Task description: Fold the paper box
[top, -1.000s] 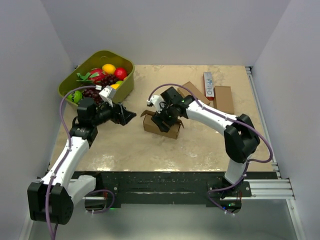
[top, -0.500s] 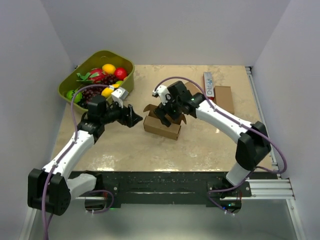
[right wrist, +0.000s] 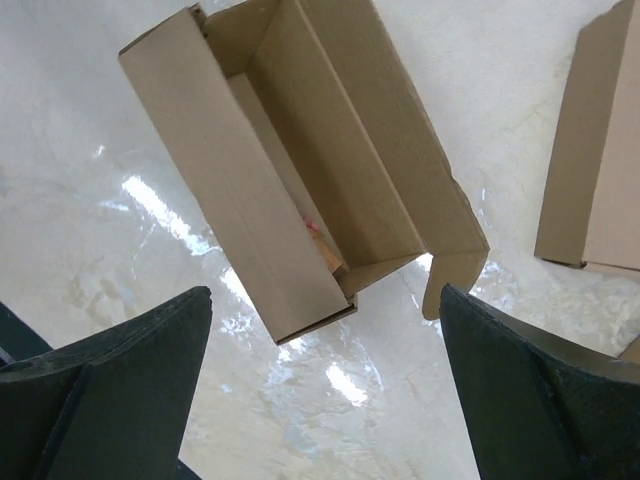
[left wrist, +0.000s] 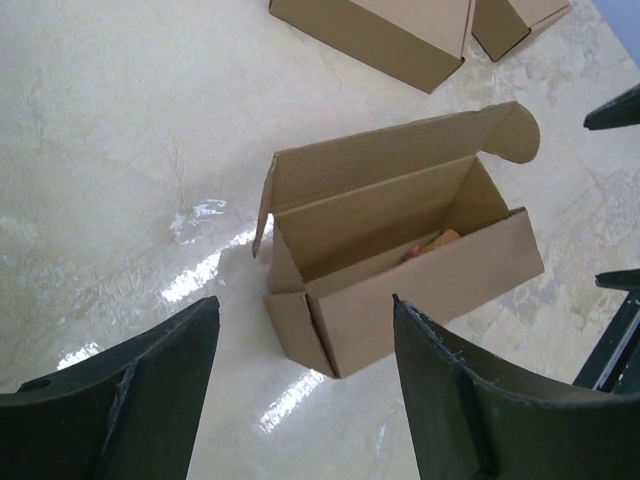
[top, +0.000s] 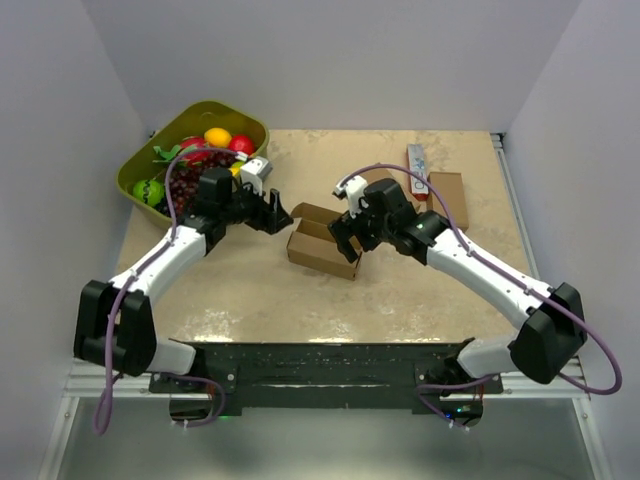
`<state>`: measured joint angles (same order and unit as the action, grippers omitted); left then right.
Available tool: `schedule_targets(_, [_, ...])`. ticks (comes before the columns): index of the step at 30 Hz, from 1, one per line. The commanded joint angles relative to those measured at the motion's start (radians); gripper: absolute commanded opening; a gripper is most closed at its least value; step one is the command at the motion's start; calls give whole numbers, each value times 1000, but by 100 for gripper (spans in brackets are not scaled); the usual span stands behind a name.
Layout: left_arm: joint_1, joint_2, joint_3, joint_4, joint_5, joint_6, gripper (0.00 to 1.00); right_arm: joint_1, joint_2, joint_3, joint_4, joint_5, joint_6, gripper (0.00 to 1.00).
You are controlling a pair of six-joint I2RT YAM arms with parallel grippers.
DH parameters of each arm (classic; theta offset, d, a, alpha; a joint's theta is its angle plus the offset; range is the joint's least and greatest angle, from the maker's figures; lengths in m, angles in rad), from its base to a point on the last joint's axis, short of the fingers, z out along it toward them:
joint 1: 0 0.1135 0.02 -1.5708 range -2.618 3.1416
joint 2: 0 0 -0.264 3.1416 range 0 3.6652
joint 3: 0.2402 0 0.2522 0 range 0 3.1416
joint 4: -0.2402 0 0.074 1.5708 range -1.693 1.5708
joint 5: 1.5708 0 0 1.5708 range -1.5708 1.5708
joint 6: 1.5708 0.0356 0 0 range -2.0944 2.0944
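Note:
The paper box lies in the middle of the table with its top open and its lid panel standing back. A small orange-red thing shows inside it. My left gripper hovers just left of the box, open, with nothing between its fingers. In the left wrist view the box sits ahead of the left gripper. My right gripper is at the box's right end, open wide and empty. The right wrist view looks down on the box beyond the right gripper, with a small side flap hanging off.
A green basket of fruit stands at the back left, close behind my left arm. Two plain brown boxes and a white-and-red carton lie at the back right. Walls close in the table on three sides.
My left arm has swung right, up to the box's left end. My right gripper has opened wide and drawn back off the box to its right end.

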<state>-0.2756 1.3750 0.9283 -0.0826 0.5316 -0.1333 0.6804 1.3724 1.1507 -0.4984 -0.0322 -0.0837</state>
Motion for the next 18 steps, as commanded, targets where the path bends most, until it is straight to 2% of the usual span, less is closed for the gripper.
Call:
schedule_targets(1, [-11,87,79,67,27,32,74,1,-41,-20,93,95,154,99])
schedule_targets(5, [-22,145,129,67,25,44,73,-1,-78,-51,101,160,196,99])
schedule_targets(10, [-25,194,142,130,21,49,71,2,-128,-98,156,34,99,99])
schedule_targets(16, [-54,309,223,146,-10,101,72,14,-46,-74,169,-52,84,99])
schedule_targets(18, [-59,372,256,123,-24,107,72,42,-17,-69,170,-26,61,99])
